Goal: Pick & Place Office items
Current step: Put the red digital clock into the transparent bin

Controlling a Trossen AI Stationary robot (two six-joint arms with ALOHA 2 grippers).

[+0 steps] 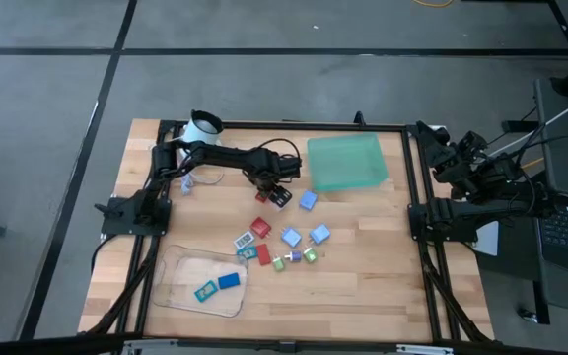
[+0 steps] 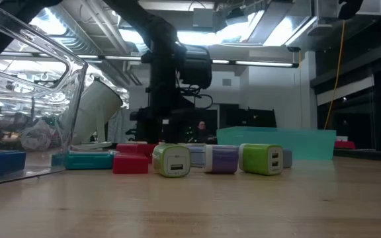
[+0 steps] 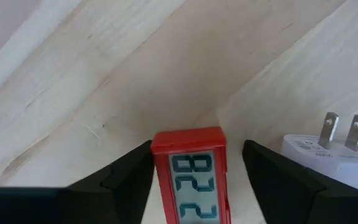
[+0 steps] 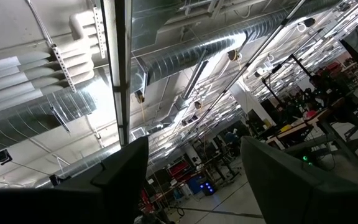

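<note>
My left gripper (image 1: 270, 194) points down at the table's middle, open. Its fingers stand on either side of a small red piece with a digit display (image 3: 190, 174), which lies flat on the wood. One finger (image 3: 132, 171) is right beside it and the other (image 3: 272, 174) stands apart; whether either touches it, I cannot tell. A white plug piece (image 3: 331, 158) lies next to it. More office items lie in front: red (image 1: 260, 228), blue (image 1: 291, 237), teal (image 1: 243, 242), green (image 1: 310, 255). My right gripper (image 4: 194, 180) is open, raised at the right edge and pointing at the ceiling.
A clear tray (image 1: 180, 291) near the front left holds a teal piece (image 1: 205, 291) and a blue piece (image 1: 229, 281). A green bin (image 1: 346, 163) stands at the far middle. A white mug (image 1: 201, 128) and a white cord (image 1: 190, 182) are at the far left.
</note>
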